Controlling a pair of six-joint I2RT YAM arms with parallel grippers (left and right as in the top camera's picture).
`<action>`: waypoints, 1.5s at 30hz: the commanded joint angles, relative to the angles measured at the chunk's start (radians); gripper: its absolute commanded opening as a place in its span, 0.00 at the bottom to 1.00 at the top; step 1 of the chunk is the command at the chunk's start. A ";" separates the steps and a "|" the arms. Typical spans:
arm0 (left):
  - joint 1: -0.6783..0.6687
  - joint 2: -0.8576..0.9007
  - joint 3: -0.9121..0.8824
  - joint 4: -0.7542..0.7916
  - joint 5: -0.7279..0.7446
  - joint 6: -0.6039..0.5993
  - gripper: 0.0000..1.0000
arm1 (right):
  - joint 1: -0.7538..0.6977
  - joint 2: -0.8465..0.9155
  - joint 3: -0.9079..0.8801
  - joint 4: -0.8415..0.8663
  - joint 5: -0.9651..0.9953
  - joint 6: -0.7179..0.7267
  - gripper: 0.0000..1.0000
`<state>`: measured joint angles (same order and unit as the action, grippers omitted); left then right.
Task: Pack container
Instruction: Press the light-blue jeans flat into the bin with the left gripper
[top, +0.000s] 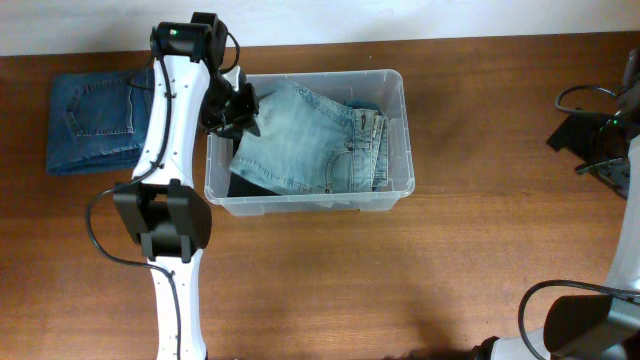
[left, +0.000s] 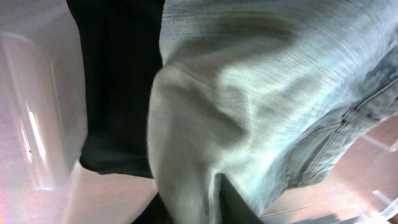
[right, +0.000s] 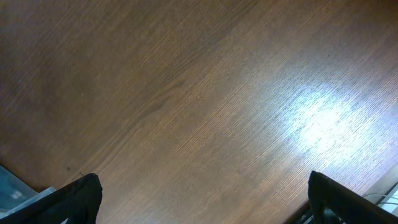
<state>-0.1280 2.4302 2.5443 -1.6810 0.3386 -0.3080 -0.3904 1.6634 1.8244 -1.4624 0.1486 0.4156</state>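
The clear plastic container (top: 310, 203) stands at the table's back middle. Light blue jeans (top: 300, 140) lie rumpled inside it over a black garment (top: 245, 187). My left gripper (top: 243, 118) reaches in over the container's left wall, at the jeans' left end. In the left wrist view a fold of the light jeans (left: 249, 93) fills the gap between the dark fingers of the left gripper (left: 193, 202), with the black garment (left: 118, 81) beside it. My right gripper (right: 202, 193) is open above bare wood, holding nothing.
Folded dark blue jeans (top: 95, 120) lie on the table left of the container, behind the left arm (top: 170, 150). The right arm (top: 600, 140) and its cables are at the far right edge.
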 joint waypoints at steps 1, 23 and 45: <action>0.006 -0.003 0.023 0.005 -0.022 0.010 0.77 | -0.003 -0.015 -0.003 0.000 0.002 0.009 0.98; -0.098 -0.003 0.023 0.345 -0.130 0.261 0.13 | -0.003 -0.015 -0.003 0.000 0.002 0.009 0.98; -0.169 0.181 0.026 0.300 -0.414 0.253 0.01 | -0.003 -0.015 -0.003 0.000 0.002 0.009 0.99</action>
<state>-0.3061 2.5881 2.5626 -1.3525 -0.0048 -0.0669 -0.3904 1.6634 1.8244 -1.4624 0.1486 0.4160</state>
